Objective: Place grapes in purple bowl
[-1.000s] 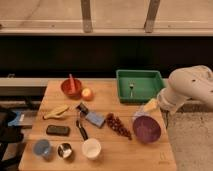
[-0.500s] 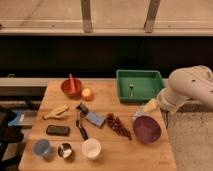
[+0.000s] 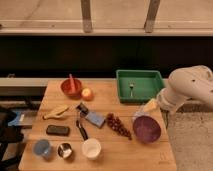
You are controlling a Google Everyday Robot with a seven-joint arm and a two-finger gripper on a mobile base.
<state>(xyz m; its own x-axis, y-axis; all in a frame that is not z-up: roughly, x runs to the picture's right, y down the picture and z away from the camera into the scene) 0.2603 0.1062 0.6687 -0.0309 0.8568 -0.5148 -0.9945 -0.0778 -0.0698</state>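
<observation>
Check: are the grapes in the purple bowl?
No, the grapes lie on the table just left of the bowl; the end effector is by the bowl's far rim.

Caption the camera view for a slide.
Gripper beside the purple bowl, grapes lying on the table just left of it.

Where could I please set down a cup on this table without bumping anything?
Bare wood lies between the white cup and purple bowl, below the grapes, and between the orange and green tray. The left is crowded; the gripper hangs beside the bowl.
</observation>
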